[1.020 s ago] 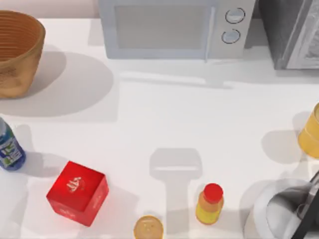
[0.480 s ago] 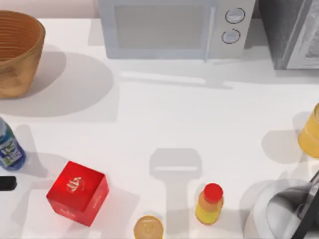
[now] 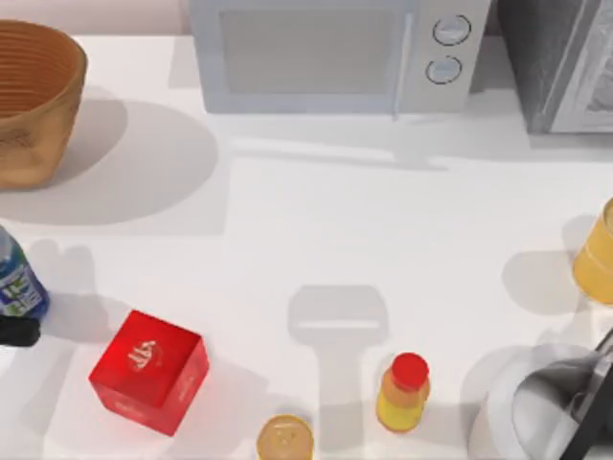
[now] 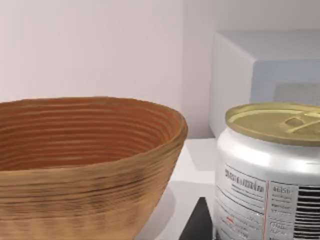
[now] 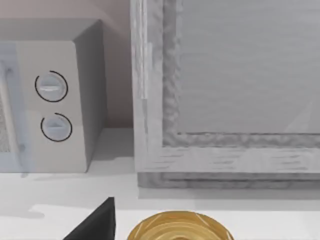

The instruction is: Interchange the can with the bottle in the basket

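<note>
Now left claw [image 3: 14, 331] sits just beside bottle [image 3: 17, 286], grip can't tell; risk: clips bottle, tips it off desk [image 3: 316, 240]. Right arm [image 3: 575, 412] parked far across.

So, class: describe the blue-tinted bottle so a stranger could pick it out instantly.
Start at the wicker basket at the table's far left. Come toward the near edge: the bottle stands at the left border, beside the red box. Unlike the red-capped orange bottle, its label is blue, green and white.
</note>
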Motion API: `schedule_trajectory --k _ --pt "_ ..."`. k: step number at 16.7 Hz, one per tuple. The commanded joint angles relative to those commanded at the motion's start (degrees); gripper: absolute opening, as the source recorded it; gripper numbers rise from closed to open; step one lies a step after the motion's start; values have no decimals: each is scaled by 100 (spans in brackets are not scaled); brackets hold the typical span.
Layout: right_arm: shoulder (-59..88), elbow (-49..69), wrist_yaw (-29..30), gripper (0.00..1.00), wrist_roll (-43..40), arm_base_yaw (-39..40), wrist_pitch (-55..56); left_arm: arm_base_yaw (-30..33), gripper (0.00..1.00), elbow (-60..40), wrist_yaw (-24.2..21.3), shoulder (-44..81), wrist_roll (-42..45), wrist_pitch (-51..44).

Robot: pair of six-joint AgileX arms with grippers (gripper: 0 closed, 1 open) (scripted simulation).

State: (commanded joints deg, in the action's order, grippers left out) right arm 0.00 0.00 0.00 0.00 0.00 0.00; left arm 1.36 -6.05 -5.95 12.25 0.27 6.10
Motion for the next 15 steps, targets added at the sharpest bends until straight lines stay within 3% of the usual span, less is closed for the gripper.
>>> schedule_trajectory --k 5,15 --pt "0 0 0 100 0 0 0 320 0 -1121 -1143 2327 19 1144" --pt "0 0 0 100 0 0 0 1098 0 -3923 -3963 7997 83 3999"
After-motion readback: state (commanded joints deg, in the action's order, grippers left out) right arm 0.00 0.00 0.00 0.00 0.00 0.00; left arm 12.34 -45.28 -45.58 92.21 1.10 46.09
